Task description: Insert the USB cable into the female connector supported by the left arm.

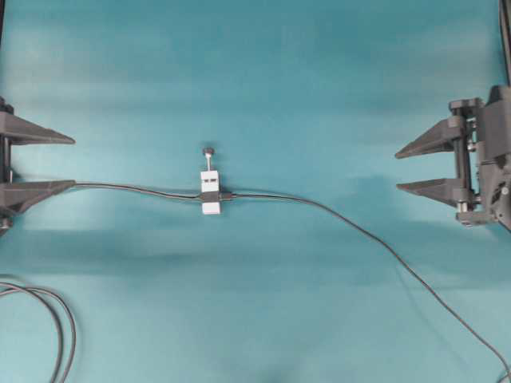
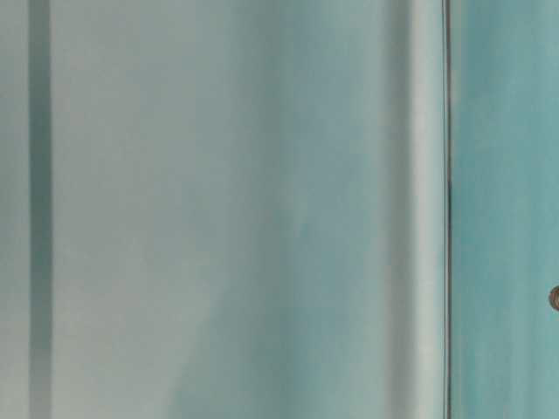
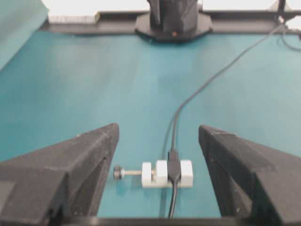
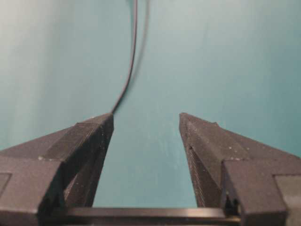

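- The connector (image 1: pixel 210 191) was seen lying mid-table; the USB cable (image 1: pixel 375 239) was already plugged into its right side.
- Both the left gripper (image 1: pixel 73 162) and the right gripper (image 1: pixel 397 170) were held spread, empty, well apart from it.

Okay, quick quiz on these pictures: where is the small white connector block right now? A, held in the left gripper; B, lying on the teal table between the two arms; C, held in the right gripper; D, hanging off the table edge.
B: the female connector lies flat on the table, apart from the open left gripper and the open right gripper.
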Controlling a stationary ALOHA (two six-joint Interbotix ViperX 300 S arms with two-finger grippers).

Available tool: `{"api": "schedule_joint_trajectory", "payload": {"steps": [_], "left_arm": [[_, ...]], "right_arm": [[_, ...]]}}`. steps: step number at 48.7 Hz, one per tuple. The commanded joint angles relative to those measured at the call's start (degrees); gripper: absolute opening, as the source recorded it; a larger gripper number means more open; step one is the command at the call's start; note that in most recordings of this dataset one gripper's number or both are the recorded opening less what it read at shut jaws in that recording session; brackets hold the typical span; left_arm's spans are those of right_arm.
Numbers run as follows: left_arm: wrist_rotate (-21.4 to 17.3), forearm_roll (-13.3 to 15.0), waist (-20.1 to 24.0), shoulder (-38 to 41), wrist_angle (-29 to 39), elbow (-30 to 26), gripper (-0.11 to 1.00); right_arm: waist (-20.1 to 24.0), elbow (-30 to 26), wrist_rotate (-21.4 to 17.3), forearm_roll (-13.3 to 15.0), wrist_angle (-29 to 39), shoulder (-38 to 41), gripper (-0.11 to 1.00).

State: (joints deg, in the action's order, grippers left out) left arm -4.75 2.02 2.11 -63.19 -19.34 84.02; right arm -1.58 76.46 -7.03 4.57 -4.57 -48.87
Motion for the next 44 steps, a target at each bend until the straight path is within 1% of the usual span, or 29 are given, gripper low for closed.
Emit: {"api": "schedule_joint_trajectory", "payload": {"steps": [1,8,17,19,35,39,44], "left_arm": [[0.26,-0.09,-0.09,0.35,-2.46,-0.70,0.77],[0.26,-0.09,-0.09,0.35,-4.83,-0.44,0.77],[0.62,-0.09,-0.09,0.35,-3.96,0.18,0.77],[0.00,-0.18,-0.09,0.44,-3.69,-0.09,0.77],[0.00,-0.26,0.00,0.44,-3.16,-0.79,0.77],[-0.09,-0.26,0.00,0.44,-0.97,-0.70,0.77],[0.09,-0.26,0.00,0.44,5.19,-1.23,0.77]], "right_arm": [[0.00,-0.35,0.00,0.18,-0.26,-2.90,0.63],[0.00,0.35,0.09,0.18,-0.18,-8.53,0.63],[-0.09,3.52,0.35,0.09,-0.18,-15.47,0.63],[-0.09,4.04,0.18,0.18,-0.09,-16.08,0.63],[0.00,3.52,0.79,0.18,0.09,-16.52,0.63],[0.09,3.34,1.14,0.18,0.88,-16.52,0.63],[1.05,2.81,2.46,0.09,3.08,-16.52,0.63]]}}
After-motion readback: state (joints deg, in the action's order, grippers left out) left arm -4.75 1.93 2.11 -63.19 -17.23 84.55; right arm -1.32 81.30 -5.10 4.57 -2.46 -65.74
